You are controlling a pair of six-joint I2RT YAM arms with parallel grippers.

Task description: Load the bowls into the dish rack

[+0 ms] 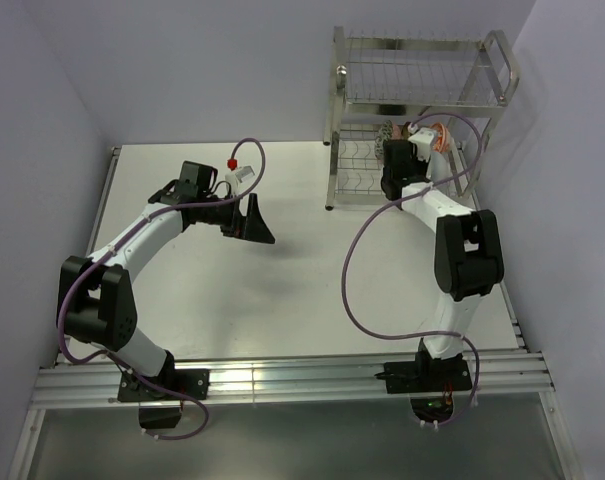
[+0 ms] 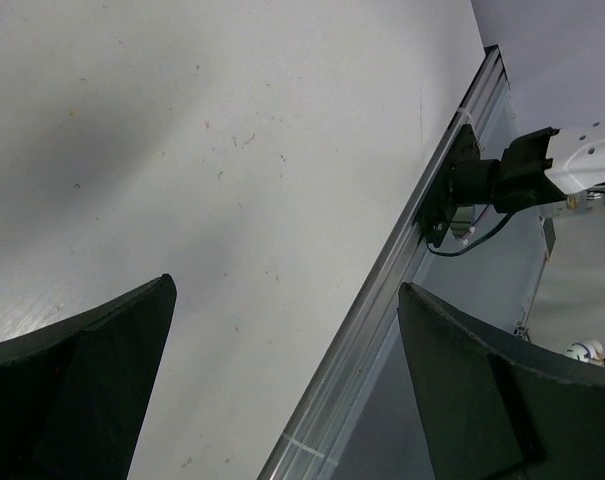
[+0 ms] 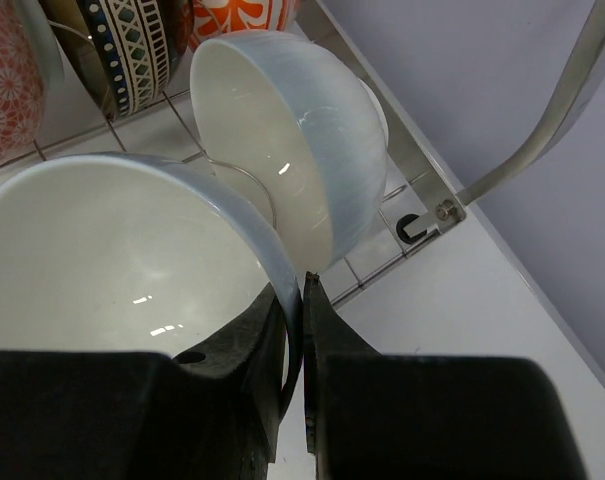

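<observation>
Left arm: elbow bent, forearm stretched toward the middle of the white table [image 1: 282,300], left gripper [image 1: 254,222] low over it.
Left jaws: wide apart, with nothing between them.
Right arm: reaches forward into the lower tier of the dish rack [image 1: 502,60].
Right jaws: the right gripper [image 3: 304,290] is pressed together on the rim of a plain white bowl [image 3: 112,250].
Other bowls: a second white bowl [image 3: 292,130] stands on edge in the wires just behind; an orange-red bowl [image 3: 2,80] and a dark banded bowl [image 3: 132,45] are further in.
</observation>
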